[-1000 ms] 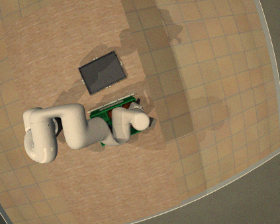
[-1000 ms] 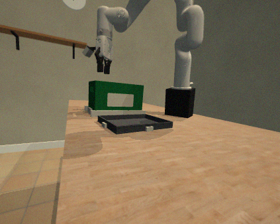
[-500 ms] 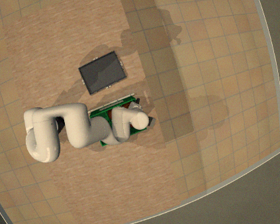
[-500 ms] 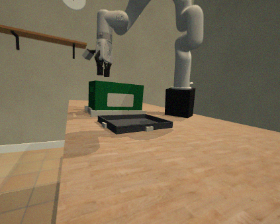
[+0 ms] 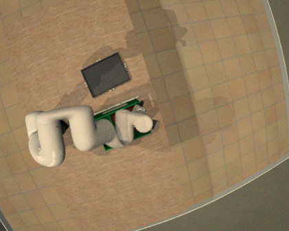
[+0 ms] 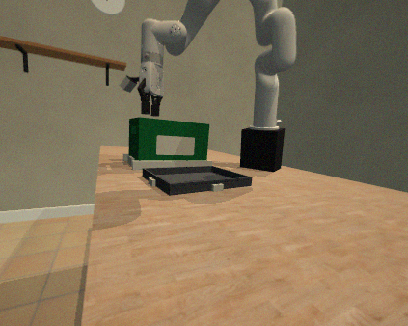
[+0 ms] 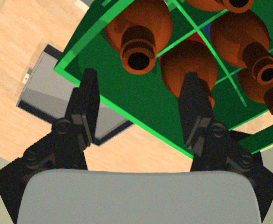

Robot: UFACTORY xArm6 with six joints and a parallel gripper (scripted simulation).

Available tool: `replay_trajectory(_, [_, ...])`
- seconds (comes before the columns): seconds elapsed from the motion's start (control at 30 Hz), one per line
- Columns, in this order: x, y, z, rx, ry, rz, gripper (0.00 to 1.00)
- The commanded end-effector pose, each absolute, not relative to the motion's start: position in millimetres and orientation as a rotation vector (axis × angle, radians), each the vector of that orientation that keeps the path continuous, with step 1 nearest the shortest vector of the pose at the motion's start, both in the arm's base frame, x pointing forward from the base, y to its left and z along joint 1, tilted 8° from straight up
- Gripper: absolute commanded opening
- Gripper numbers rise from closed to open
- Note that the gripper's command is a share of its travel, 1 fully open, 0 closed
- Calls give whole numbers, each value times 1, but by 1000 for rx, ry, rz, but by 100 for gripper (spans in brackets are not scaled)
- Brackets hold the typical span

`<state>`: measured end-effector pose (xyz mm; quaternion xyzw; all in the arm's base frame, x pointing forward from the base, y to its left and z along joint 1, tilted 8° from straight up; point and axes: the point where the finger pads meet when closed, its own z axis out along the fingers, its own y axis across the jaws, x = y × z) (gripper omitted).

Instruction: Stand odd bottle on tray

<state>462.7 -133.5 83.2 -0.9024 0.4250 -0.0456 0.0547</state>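
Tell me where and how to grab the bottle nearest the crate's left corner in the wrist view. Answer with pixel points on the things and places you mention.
Probably grip the narrow neck of that bottle (image 7: 138, 42), coming straight down from above: its mouth faces upward, the neck stands free above the wider body, and the crate's walls (image 6: 146, 140) (image 7: 87, 50) hinder a side approach.

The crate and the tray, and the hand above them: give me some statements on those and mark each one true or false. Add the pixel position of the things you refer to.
1. The crate (image 6: 146, 140) (image 7: 126, 116) is green. True.
2. A bottle stands on the tray (image 5: 106, 75) (image 6: 204, 178) (image 7: 49, 90). False: the tray holds no bottle.
3. The hand (image 6: 150, 115) (image 7: 140, 85) is shut on a bottle neck. False: it is open, with nothing between its fingers.
4. The tray lies beside the crate, not under it. True.
5. The bottles in the crate are clear glass. False: they are brown.
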Motion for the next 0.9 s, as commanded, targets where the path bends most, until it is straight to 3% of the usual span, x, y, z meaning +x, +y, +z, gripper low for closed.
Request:
replay_trajectory(0.0, [465, -134, 80, -2740, 1290, -145, 65])
replay_trajectory(0.87, [465, -134, 77, -2740, 1290, -145, 65])
